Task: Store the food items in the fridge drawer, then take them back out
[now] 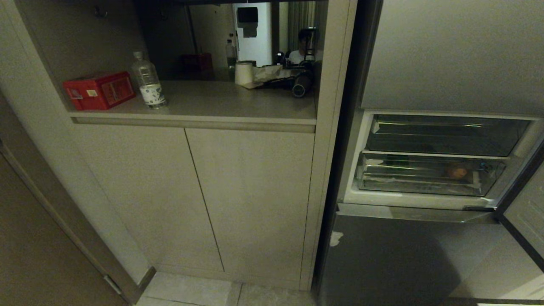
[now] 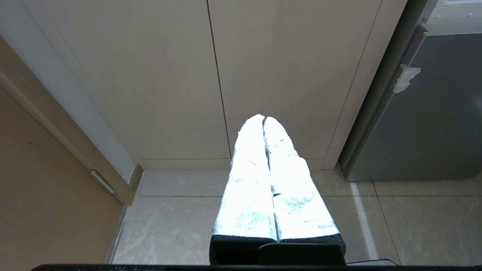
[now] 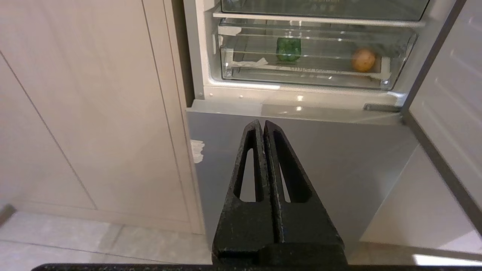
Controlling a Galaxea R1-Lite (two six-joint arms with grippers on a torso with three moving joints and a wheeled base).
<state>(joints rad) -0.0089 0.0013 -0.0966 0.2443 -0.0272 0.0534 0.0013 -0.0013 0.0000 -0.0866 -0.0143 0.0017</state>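
Note:
The fridge drawer point(image 1: 425, 189) point(image 3: 301, 77) is the lower clear bin in the open grey fridge compartment. Both food items lie in it. The lumpy green one point(image 3: 288, 49) point(image 1: 397, 160) is toward its left, and the round orange-brown one point(image 3: 363, 60) point(image 1: 457, 171) is near its right end. My right gripper point(image 3: 262, 122) is shut and empty. It hangs low in front of the fridge's lower grey door, well short of the drawer. My left gripper point(image 2: 263, 118) is shut and empty, pointing at the cabinet doors near the floor. Neither arm shows in the head view.
The fridge door point(image 1: 527, 212) stands open at the right. Another clear bin point(image 1: 446, 134) sits above the drawer. On the cabinet shelf at left are a red box point(image 1: 100, 90), a water bottle point(image 1: 147, 80) and a paper roll point(image 1: 243, 73). A person point(image 1: 304, 46) shows in the mirror behind it.

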